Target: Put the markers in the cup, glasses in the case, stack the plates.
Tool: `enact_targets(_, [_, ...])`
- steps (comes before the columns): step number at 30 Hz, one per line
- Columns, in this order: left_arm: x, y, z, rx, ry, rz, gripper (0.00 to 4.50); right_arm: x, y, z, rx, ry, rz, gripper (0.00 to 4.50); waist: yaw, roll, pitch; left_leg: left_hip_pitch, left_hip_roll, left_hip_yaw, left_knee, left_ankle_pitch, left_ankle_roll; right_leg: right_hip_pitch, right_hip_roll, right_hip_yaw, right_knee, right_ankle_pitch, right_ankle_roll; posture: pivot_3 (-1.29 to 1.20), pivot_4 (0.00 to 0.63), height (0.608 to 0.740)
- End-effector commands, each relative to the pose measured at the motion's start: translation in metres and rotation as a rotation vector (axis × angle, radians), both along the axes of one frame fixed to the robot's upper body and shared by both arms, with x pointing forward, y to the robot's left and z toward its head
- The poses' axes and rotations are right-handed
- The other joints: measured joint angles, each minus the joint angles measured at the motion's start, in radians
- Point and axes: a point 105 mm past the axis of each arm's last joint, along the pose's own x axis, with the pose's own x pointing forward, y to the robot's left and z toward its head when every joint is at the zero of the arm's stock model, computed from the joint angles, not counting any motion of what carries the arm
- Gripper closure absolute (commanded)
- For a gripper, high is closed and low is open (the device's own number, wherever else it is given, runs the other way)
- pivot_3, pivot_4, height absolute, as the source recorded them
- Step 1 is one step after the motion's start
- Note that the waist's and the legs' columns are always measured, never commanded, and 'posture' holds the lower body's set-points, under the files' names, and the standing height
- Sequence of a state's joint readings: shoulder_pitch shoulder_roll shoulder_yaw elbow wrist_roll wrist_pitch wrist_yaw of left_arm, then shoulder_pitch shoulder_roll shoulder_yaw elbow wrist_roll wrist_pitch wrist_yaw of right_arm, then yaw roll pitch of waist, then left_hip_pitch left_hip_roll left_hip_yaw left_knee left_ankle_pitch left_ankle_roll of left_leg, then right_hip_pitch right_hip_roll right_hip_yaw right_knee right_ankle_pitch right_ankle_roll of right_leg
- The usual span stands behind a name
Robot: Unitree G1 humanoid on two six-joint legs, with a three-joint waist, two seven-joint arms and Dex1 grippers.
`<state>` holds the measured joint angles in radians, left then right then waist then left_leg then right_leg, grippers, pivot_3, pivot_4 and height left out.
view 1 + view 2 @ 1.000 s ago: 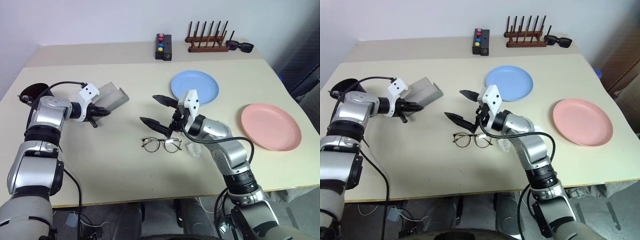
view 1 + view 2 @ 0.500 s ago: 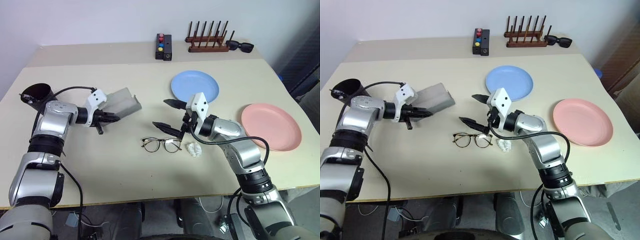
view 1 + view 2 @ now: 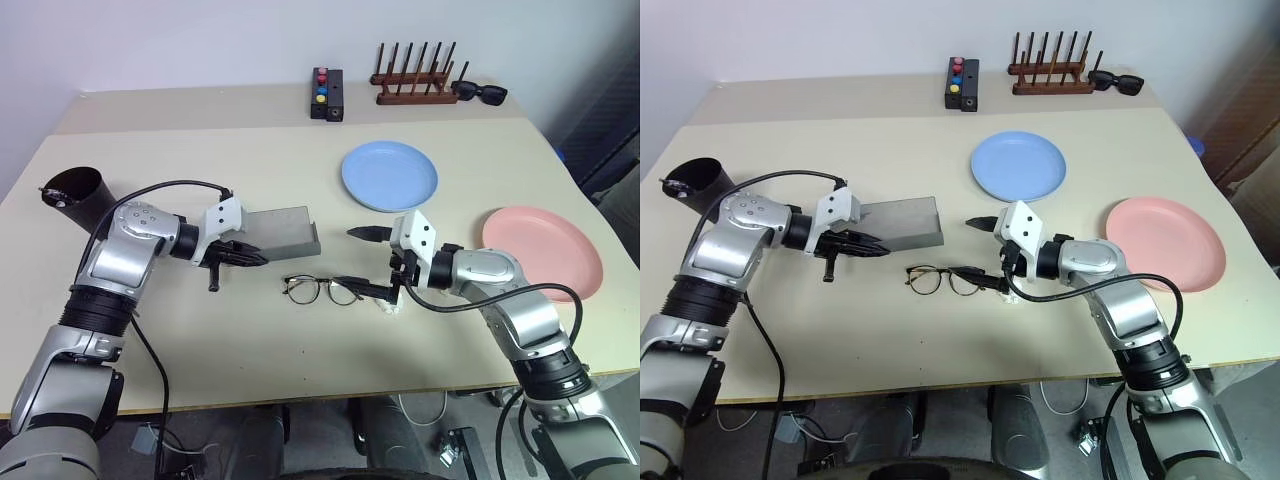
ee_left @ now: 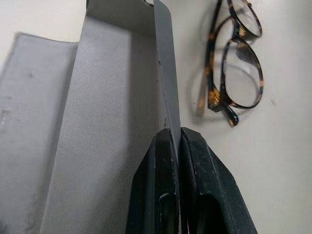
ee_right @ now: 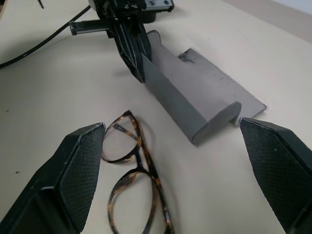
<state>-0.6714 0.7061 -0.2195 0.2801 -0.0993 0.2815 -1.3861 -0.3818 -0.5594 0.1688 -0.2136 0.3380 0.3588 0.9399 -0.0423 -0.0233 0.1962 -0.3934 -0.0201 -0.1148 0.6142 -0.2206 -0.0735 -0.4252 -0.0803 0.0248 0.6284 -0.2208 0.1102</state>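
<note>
The left claw (image 3: 252, 258) is clamped on the thin wall of the open grey case (image 3: 280, 229), holding it just above and to the left of the glasses (image 3: 322, 290) that lie on the desk (image 3: 250, 340). The right claw (image 3: 360, 258) stands wide, one finger near the right lens, the other toward the blue plate (image 3: 389, 176). The pink plate (image 3: 543, 252) lies well apart at the right, the black cup (image 3: 74, 193) far left.
</note>
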Motion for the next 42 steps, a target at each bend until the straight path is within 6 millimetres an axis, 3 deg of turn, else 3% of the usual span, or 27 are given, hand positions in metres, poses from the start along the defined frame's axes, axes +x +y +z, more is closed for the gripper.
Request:
enact_targets(1, [0.002,-0.006,0.007,0.004,-0.044,-0.026,4.3,-0.004,-0.002,0.014,0.015,-0.052,0.002,0.0,0.0,0.0,0.0,0.0,0.0,0.0,0.0,0.0,0.0,0.0,0.0,0.0,0.0,0.0,0.0,0.0,0.15,0.74])
enact_targets(7, [0.009,-0.005,-0.001,0.022,-0.039,0.006,4.3,-0.005,-0.005,0.013,0.007,-0.054,-0.013,0.0,0.0,0.0,0.0,0.0,0.0,0.0,0.0,0.0,0.0,0.0,0.0,0.0,0.0,0.0,0.0,0.0,0.15,0.74])
enact_targets(10, [0.01,-0.006,0.0,-0.002,-0.042,0.011,3.48,-0.006,-0.005,0.013,0.008,-0.052,-0.016,0.0,0.0,0.0,0.0,0.0,0.0,0.0,0.0,0.0,0.0,0.0,0.0,0.0,0.0,0.0,0.0,0.0,0.15,0.74])
enact_targets(14, [0.013,-0.007,0.011,-0.076,-0.061,0.027,1.55,-0.007,-0.008,0.01,-0.005,-0.045,-0.026,0.0,0.0,0.0,0.0,0.0,0.0,0.0,0.0,0.0,0.0,0.0,0.0,0.0,0.0,0.0,0.0,0.0,0.15,0.74])
enact_targets(20, [0.01,-0.019,0.049,-0.25,-0.103,0.007,1.55,-0.01,-0.014,0.006,-0.028,-0.037,-0.044,0.0,0.001,0.0,0.0,0.0,0.0,0.0,0.001,0.0,0.0,0.0,0.0,0.0,0.0,0.0,0.0,0.0,0.15,0.74])
enact_targets(28, [-0.033,-0.07,0.024,-0.117,-0.097,-0.261,1.55,-0.015,-0.017,0.004,-0.033,-0.025,-0.06,0.0,0.001,0.0,0.0,0.0,0.0,0.0,0.001,0.0,0.0,0.0,0.0,0.0,0.0,0.0,0.0,0.0,0.15,0.74])
enact_targets(34, [-0.023,-0.084,-0.004,0.015,-0.138,-0.284,1.55,-0.019,-0.018,0.003,-0.029,-0.022,-0.087,0.0,0.003,0.0,0.0,0.0,0.0,0.0,0.001,0.0,0.0,0.001,0.0,0.0,0.0,0.0,0.0,0.0,0.15,0.74])
enact_targets(42, [-0.021,-0.095,-0.009,-0.005,-0.119,-0.294,1.55,-0.022,-0.019,-0.001,-0.022,-0.01,-0.107,0.0,0.004,0.0,0.0,0.0,0.0,0.0,0.001,0.0,0.0,0.001,0.0,0.0,0.0,0.0,0.0,0.0,0.15,0.74])
